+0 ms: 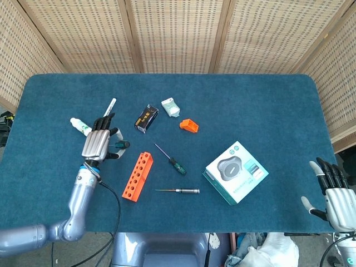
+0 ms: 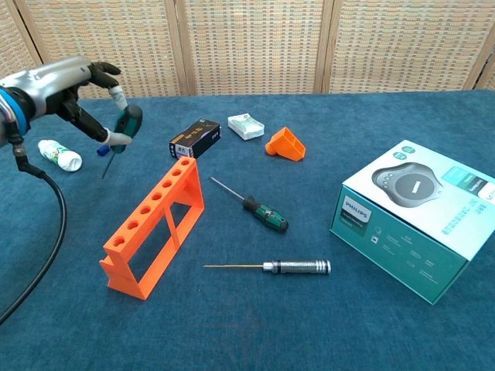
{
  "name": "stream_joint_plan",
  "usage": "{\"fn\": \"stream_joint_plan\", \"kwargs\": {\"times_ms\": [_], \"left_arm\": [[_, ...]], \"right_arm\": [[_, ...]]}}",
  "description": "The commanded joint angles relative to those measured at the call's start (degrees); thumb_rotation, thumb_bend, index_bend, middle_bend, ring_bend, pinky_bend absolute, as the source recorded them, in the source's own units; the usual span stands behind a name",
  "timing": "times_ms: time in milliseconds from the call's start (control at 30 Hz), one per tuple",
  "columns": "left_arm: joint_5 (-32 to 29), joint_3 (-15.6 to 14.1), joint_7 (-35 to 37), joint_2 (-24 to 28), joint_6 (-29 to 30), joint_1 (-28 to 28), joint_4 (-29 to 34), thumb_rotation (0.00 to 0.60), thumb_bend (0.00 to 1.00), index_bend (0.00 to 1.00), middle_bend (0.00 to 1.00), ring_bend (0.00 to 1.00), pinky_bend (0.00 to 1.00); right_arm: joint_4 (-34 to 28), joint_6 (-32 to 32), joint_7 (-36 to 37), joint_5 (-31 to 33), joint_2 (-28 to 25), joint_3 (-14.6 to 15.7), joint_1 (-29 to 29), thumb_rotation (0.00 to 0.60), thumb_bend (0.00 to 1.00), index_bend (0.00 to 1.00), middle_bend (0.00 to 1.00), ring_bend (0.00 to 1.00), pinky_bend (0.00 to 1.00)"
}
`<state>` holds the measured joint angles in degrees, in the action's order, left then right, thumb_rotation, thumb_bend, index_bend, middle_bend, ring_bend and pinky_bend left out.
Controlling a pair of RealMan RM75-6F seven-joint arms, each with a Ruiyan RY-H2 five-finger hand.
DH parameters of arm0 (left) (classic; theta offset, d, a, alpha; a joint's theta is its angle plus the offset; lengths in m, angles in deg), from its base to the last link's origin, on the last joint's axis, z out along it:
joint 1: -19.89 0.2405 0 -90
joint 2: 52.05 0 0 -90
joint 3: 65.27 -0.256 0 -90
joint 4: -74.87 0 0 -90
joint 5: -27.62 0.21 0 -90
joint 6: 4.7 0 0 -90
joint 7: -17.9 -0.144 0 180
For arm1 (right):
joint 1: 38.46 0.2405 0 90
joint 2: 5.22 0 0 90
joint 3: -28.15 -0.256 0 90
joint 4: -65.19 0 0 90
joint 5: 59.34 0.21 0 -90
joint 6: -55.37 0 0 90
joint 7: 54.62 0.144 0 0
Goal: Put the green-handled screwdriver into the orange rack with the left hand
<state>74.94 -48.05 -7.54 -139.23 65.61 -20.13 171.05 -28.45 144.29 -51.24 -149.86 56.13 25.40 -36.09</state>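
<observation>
Bright, even, diffuse light in both views; soft faint shadows under objects on table (image 1: pixel 250 100); sharp focus, no glare.

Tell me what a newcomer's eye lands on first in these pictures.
First, the left hand raised above the table's left side, holding the green-handled screwdriver off the cloth with its shaft pointing down. Next, the bright orange rack standing just right of it, its row of holes unfilled. Then the teal boxed speaker on the right, and a second green-handled screwdriver lying beside the rack.
</observation>
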Motion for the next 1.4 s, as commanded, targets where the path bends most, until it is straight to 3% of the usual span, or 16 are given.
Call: {"fn": "stream_joint_plan", "kwargs": {"times_ms": [33, 333, 567, 1400], "left_arm": [[0.7, 2.8, 6.4, 4.6, 1.7, 3.5, 6.6, 0.6, 0.29, 0.57, 0.05, 0.0, 0.0], [-0.1, 6.9, 17.7, 9.4, 1.3, 7.2, 16.1, 0.6, 0.29, 0.57, 0.05, 0.0, 0.0], [-1.3, 8.8, 24.5, 11.8, -2.3, 8.0, 21.3, 0.6, 0.29, 0.57, 0.05, 0.0, 0.0], [0.0, 8.3, 29.4, 5.8, -3.8, 4.3, 21.7, 0.6, 0.3, 0.59, 0.05, 0.0, 0.0]], "right_arm": [[0.0, -0.1, -0.2, 0.1, 0.1, 0.0, 0.1, 0.6, 0.26, 0.0, 0.0, 0.0, 0.0], [-0.3, -0.1, -0.9, -0.2, 0.2, 0.1, 0.1, 0.6, 0.26, 0.0, 0.0, 0.0, 0.0], [-0.3, 0.0, -0.7, -0.1, 0.1, 0.1, 0.0, 0.6, 0.26, 0.0, 0.0, 0.0, 0.0], [0.0, 0.4, 0.6, -0.1, -0.2, -0.1, -0.1, 0.6, 0.26, 0.0, 0.0, 0.0, 0.0]]}}
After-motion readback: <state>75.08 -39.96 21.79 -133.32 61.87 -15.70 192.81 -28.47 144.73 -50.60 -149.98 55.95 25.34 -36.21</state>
